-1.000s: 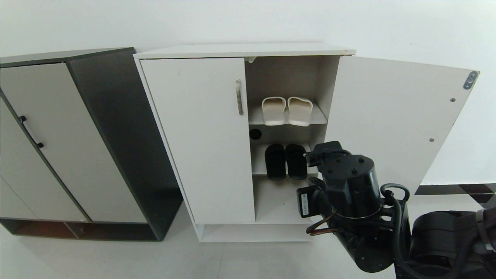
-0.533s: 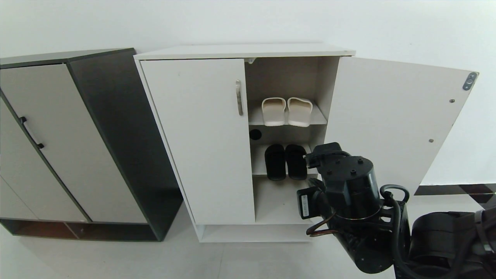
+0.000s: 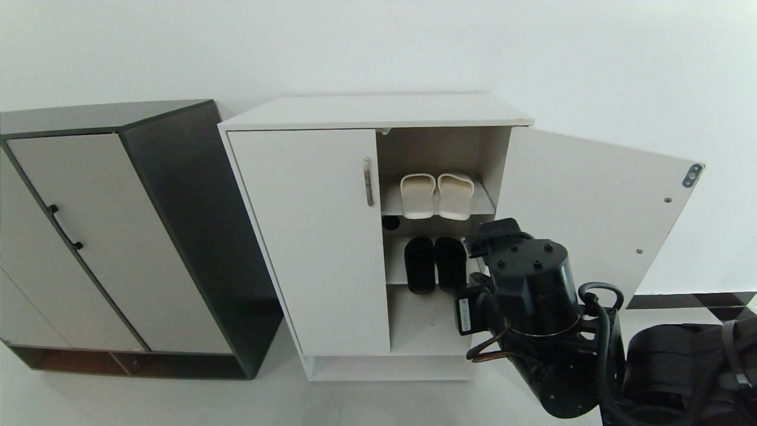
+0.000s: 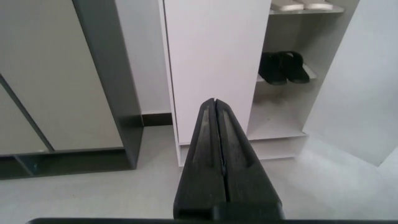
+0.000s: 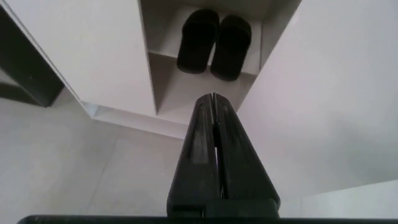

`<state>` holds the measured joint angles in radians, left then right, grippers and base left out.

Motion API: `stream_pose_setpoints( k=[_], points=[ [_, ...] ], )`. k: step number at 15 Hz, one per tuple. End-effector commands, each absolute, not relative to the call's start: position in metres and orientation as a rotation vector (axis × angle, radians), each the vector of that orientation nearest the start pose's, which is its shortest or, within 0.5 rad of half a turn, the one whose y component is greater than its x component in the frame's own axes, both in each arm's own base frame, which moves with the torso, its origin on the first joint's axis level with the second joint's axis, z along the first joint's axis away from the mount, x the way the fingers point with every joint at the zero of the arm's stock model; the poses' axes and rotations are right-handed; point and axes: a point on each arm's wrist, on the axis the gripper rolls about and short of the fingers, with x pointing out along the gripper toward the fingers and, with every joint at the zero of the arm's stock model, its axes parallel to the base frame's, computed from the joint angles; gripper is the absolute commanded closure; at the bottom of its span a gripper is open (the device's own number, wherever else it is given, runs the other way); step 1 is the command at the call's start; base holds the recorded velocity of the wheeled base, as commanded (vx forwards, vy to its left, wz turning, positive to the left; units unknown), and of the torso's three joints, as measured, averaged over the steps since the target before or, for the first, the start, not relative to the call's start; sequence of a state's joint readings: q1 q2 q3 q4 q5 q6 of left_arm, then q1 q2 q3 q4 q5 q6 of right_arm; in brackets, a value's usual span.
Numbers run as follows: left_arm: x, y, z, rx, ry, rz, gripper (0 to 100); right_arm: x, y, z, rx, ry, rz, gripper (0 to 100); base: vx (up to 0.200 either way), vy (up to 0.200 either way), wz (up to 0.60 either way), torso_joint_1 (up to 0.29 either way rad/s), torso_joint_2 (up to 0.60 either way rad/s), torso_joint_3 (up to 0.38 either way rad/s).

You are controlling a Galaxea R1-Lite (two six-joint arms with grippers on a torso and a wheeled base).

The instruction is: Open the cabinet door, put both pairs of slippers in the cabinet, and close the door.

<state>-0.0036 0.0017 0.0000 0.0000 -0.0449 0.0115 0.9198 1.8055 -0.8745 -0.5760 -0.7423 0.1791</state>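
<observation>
Slippers are both inside the cabinet [image 3: 378, 112], white pair [image 3: 436, 196] on the upper shelf and black pair [image 3: 435, 264] on the shelf below, so only the wide-open right door [image 3: 591, 213] remains to close, both arms' jaws pressed together, empty.

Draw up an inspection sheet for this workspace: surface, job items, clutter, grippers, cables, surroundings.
Surface: pale floor.
Job's things: white cabinet, right door open, left door shut; white slippers on upper shelf, black slippers on shelf below.
Clutter: nothing seen.
Grippers: left gripper shut, empty; right gripper shut, empty.
Cables: black cable looped on the right arm.
Surroundings: dark cabinet beside the white one; white wall behind.
</observation>
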Motion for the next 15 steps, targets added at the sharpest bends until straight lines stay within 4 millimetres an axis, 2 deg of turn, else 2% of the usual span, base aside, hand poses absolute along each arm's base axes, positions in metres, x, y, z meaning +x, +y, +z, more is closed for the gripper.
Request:
stream_pose_setpoints(
  k=[1, 15],
  points=[
    [-0.0226, -0.0009, 0.0754, 0.011, 0.004, -0.048, 100, 0.209, 0.2495, 0.1632, -0.086, 0.253, 0.152, 100, 0.0, 0.0, 0.0, 0.124, -0.45, -0.344],
    [-0.0226, -0.0009, 0.0754, 0.012, 0.004, -0.049, 100, 0.2084, 0.2487, 0.1652, -0.081, 0.248, 0.151, 100, 0.0, 0.0, 0.0, 0.168, -0.49, -0.318]
  ],
)
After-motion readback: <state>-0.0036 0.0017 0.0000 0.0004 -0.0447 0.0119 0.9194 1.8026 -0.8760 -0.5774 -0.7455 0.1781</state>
